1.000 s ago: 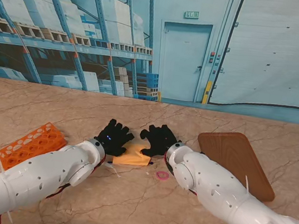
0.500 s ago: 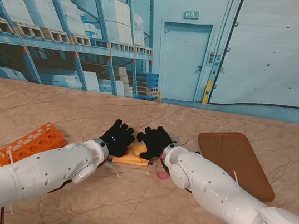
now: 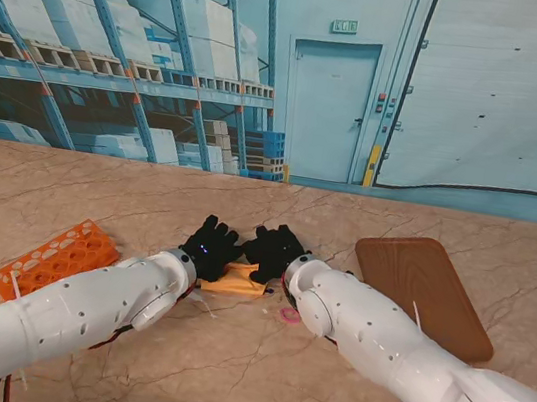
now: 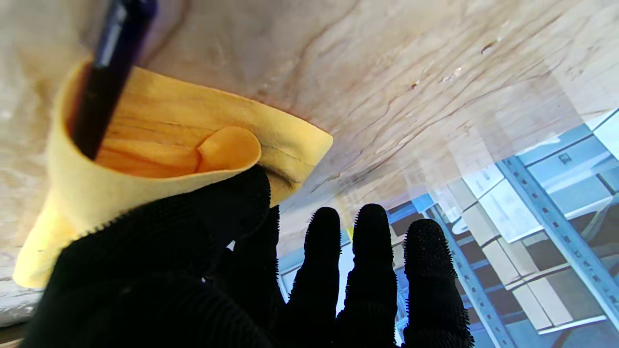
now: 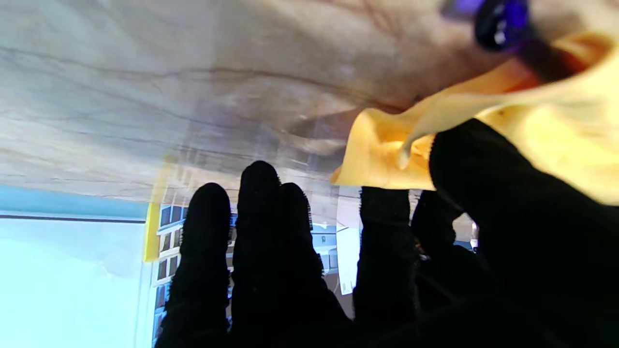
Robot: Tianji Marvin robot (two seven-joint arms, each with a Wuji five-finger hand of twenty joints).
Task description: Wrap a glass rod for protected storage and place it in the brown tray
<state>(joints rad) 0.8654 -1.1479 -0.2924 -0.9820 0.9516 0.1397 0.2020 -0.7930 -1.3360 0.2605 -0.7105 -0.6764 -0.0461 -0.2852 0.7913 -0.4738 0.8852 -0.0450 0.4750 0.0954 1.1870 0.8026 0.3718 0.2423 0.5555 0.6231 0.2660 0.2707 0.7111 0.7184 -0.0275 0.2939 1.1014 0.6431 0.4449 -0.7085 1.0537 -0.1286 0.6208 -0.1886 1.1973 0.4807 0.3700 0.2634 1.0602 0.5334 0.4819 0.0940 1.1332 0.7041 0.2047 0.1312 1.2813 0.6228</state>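
Our left hand (image 3: 209, 245) has its thumb pressed on the yellow cloth (image 3: 237, 278), the other fingers (image 4: 370, 251) straight and apart. Our right hand (image 3: 273, 250) does likewise from the other side. The dark rod (image 4: 104, 72) lies inside the fold, mid-bench. We should roll evenly, both thumbs together, with the rod's ends sticking out. The brown tray (image 3: 427, 290) waits well to our right.

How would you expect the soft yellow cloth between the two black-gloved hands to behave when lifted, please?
The soft yellow cloth is probably floppy: its edges curl and fold. It looks light and likely grippy, not slippery. The dark rod inside may slide out of the open end if tilted.
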